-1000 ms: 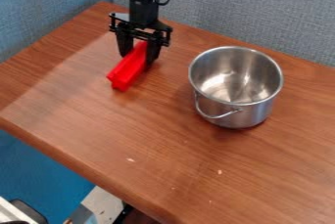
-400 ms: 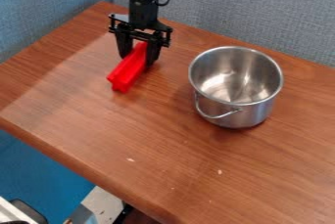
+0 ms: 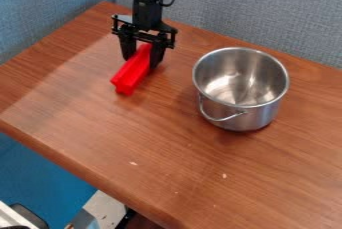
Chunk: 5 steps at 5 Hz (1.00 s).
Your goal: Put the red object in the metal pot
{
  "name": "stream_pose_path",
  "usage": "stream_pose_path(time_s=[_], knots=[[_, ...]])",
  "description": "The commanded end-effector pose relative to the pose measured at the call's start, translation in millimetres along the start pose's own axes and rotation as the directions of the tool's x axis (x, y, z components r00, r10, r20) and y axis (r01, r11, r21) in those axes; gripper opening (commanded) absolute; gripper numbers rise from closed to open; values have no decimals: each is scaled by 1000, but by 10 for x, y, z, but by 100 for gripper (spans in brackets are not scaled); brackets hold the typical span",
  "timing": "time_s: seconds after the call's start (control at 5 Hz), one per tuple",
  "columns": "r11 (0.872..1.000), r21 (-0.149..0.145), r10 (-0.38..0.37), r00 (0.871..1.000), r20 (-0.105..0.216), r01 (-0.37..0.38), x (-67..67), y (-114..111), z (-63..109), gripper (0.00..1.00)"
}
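Note:
The red object [image 3: 131, 73] is a long bright red bar lying on the wooden table [image 3: 80, 93], left of centre, pointing away from the camera. My gripper [image 3: 144, 59] comes straight down from above on a black arm. Its dark fingers [image 3: 124, 47] straddle the bar's far end and are shut on it. The bar still rests on the tabletop. The metal pot [image 3: 241, 89] is shiny, round and empty. It stands upright to the right of the bar, a short gap from the gripper, with its thin wire handle hanging at the front.
The brown table's front edge runs diagonally from the left to the bottom centre, with a drop to the floor beyond it. A blue wall stands close behind the arm. Bare wood lies in front of the bar and the pot.

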State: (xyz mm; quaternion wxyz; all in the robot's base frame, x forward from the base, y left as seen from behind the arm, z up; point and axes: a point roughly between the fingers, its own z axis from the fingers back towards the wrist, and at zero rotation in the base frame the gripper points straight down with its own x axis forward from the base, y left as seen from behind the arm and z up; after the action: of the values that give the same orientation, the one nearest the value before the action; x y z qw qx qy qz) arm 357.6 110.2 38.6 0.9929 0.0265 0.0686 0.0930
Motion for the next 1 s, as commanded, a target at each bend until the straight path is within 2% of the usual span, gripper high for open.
stream_pose_path(time_s=[0.0,0.8], knots=[[1000,8,1,995,99,-2,7,-13,393,0],[1000,1,10,995,95,-10,-14,-37,412,0]])
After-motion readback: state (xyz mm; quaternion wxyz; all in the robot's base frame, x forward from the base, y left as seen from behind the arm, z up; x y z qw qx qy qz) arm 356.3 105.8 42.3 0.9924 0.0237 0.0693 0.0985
